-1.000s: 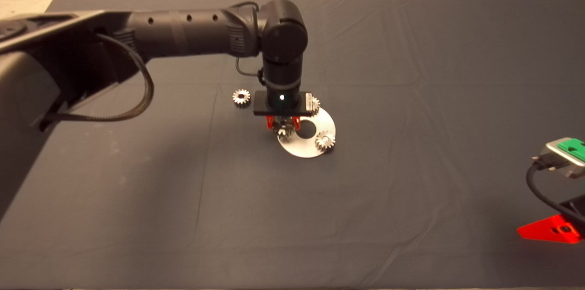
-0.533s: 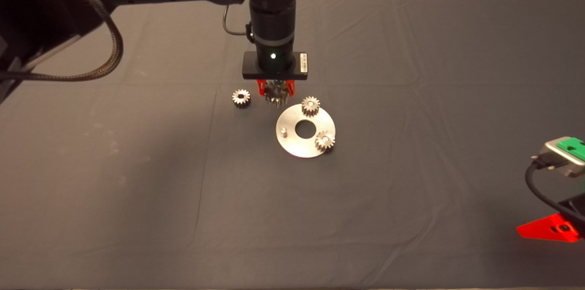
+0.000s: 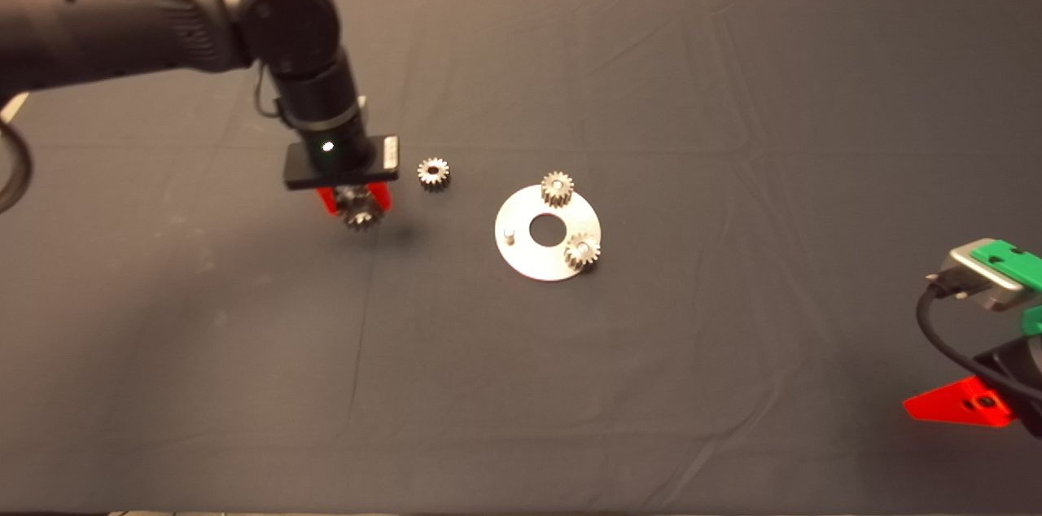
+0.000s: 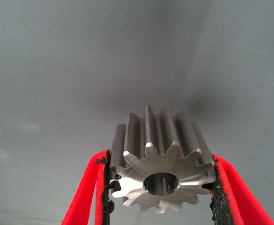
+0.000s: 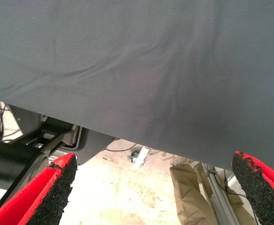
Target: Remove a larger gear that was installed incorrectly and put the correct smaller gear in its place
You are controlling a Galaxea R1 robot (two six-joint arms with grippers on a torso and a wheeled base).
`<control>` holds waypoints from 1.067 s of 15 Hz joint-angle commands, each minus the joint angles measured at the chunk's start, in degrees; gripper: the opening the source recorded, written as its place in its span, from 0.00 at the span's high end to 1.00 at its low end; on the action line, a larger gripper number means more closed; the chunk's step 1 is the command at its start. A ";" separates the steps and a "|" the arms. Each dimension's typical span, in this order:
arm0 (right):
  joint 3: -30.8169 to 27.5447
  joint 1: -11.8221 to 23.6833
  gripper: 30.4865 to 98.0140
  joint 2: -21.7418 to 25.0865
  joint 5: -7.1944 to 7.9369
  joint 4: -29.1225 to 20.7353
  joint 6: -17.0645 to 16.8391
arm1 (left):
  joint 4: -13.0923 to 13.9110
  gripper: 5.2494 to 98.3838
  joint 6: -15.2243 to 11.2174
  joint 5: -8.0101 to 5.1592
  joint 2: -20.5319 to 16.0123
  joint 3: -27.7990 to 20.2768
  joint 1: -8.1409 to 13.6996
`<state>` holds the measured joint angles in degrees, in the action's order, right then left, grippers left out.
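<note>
My left gripper is shut on the larger gear, holding it just above the mat, left of the steel plate. In the left wrist view the larger gear, with broad chunky teeth and a round bore, sits clamped between the red fingers. The smaller gear lies loose on the mat, right of the left gripper. The plate carries two small gears and one bare pin. My right gripper waits open at the lower right edge.
The round plate has a large centre hole. The dark mat spreads wide with creases in it. The right wrist view looks past the right gripper at the mat's edge, the floor and some cables beyond.
The left gripper lifted the larger gear off the plate's pin and carried it left, past the loose smaller gear, then lower toward the mat. The right gripper shifted slightly.
</note>
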<state>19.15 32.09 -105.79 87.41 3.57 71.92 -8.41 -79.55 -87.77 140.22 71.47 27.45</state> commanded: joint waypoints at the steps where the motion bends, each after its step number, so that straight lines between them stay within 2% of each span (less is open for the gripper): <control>1: -0.01 0.87 0.15 -0.87 7.60 -1.91 1.39 | -1.17 0.66 2.65 -4.08 -5.87 -4.43 -1.51; 6: -0.18 0.87 0.15 -0.70 7.60 -3.00 1.51 | -0.99 0.66 2.70 -3.73 -4.25 -4.24 -1.73; 9: -0.18 0.87 0.15 -0.78 7.60 -3.04 1.56 | -0.99 0.66 2.25 -3.24 -3.50 -5.13 -2.74; 12: -0.01 0.87 0.15 -1.31 7.60 -3.04 1.47 | -0.99 0.63 2.12 -2.76 -2.39 -5.49 -2.74; 16: 0.34 0.87 0.15 -2.10 7.60 -3.04 1.56 | -0.99 0.56 2.03 -2.76 -1.39 -5.40 -2.74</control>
<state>19.20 32.09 -106.86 87.70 2.69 73.01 -9.59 -77.29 -87.04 137.81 66.91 23.67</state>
